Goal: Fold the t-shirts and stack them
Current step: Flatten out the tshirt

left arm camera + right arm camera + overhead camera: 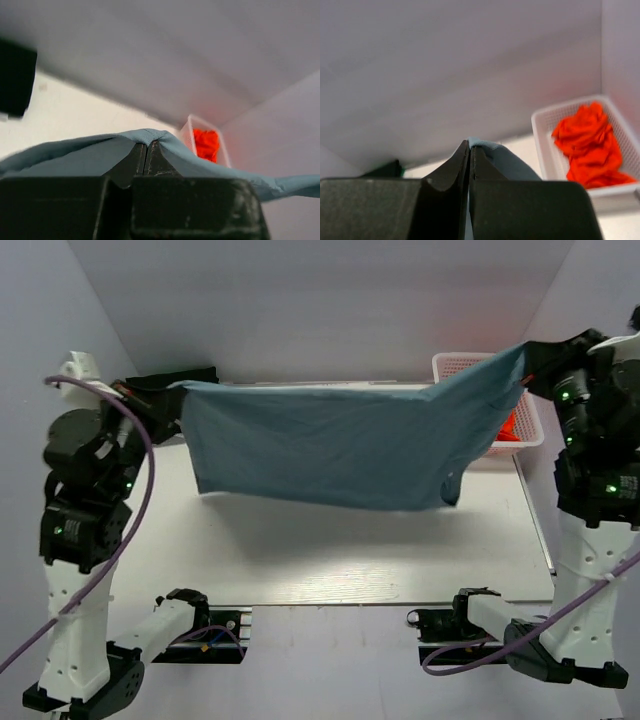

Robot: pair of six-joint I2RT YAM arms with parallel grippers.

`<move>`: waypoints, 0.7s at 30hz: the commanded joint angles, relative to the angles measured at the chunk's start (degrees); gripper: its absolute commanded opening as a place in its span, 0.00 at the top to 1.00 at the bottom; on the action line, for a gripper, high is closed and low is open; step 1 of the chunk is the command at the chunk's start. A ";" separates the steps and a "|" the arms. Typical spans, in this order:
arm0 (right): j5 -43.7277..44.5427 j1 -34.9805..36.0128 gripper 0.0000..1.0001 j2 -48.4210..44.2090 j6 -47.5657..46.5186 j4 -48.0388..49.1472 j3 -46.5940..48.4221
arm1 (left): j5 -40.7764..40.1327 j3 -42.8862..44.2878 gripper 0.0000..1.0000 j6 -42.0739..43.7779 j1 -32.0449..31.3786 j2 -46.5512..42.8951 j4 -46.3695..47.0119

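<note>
Fingers (131,161) on my left gripper (178,390) and right gripper (527,372) pinch the soft slate-blue cloth t-shirt (330,445) tight. It hangs stretched between them over the flat white table (300,560). Bright orange-red cloth shirts (590,145) lie in the white plastic lattice basket (545,150).

The t-shirt (330,445) is slate-blue, the basket (546,150) white, its shirts (590,145) orange-red.
</note>
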 commanded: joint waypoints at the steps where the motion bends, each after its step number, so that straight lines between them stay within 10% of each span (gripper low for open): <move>1: 3.51 -0.19 1.00 -0.21 -4.09 -0.11 9.73 | -3.34 7.55 1.00 2.03 0.45 -0.98 0.34; 21: 13.79 0.33 1.00 -13.82 -15.35 13.58 20.84 | 8.76 32.46 1.00 7.12 0.45 -4.58 2.70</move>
